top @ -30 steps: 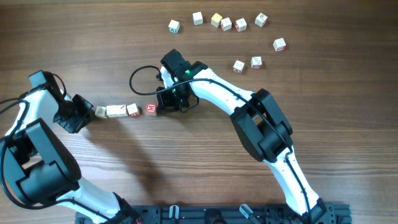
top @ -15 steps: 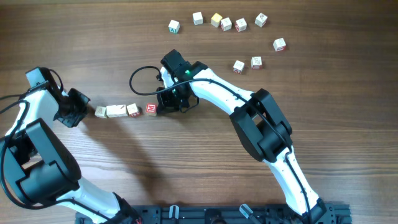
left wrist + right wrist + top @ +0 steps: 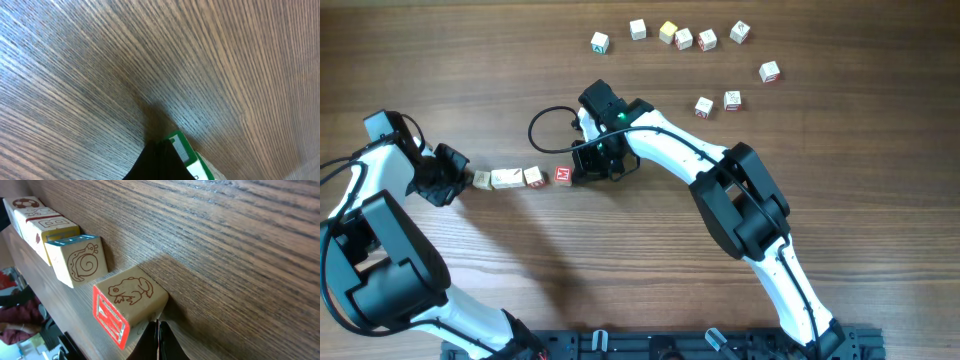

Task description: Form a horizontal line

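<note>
The horizontal line is a short row of pale letter cubes left of the table's middle. Four cubes sit edge to edge, and the red M cube at the right end is a small gap apart. My right gripper is shut and empty, its tips against the M cube's right side. In the right wrist view the tips touch that cube, which shows a frog, with the snail cube beyond it. My left gripper is shut at the row's left end. In the left wrist view its tips are beside a green-edged cube.
Several loose letter cubes lie at the back right, from one to another, with more cubes below them. A black cable loop lies behind the right gripper.
My left gripper pulled back to the left, then came right again to the row's left end. The right arm and the cubes have not moved.
</note>
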You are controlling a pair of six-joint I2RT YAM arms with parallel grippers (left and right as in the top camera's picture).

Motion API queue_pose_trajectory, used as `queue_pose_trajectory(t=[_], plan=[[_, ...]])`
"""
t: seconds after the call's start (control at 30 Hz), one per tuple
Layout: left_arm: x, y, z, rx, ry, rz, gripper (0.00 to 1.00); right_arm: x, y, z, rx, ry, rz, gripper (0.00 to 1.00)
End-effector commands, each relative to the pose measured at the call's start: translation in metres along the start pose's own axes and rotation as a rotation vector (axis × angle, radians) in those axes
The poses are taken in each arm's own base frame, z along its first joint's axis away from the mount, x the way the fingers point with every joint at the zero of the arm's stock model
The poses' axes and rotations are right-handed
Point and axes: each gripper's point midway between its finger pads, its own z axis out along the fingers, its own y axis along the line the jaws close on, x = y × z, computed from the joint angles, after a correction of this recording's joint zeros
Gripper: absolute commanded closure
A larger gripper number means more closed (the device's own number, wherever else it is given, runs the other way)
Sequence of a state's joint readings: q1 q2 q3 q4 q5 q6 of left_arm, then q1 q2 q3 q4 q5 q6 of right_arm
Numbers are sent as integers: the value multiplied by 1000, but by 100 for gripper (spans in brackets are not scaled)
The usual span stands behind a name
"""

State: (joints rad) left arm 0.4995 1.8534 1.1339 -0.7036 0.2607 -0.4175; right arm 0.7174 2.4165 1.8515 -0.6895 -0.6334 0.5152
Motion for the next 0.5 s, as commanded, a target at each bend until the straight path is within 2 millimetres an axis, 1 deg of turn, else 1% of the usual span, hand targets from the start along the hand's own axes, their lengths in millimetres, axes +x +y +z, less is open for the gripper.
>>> queue_pose_trajectory(t=[0.0, 0.27, 0.33, 0.43, 0.47], plan=[[4, -2, -1, 15, 14, -13, 96, 5, -6, 7, -10, 27, 2, 96], [7, 0, -2, 8, 26, -17, 96, 6, -5, 7, -17, 29, -1, 96], [7, 0, -2, 8, 26, -17, 96, 6, 1, 7, -52, 36, -13, 96], [8, 1, -2, 6, 31, -19, 96, 3, 18, 5, -141, 36, -70, 96], [9, 1, -2, 3, 35, -20, 96, 2, 21, 5, -155, 33, -76, 96]])
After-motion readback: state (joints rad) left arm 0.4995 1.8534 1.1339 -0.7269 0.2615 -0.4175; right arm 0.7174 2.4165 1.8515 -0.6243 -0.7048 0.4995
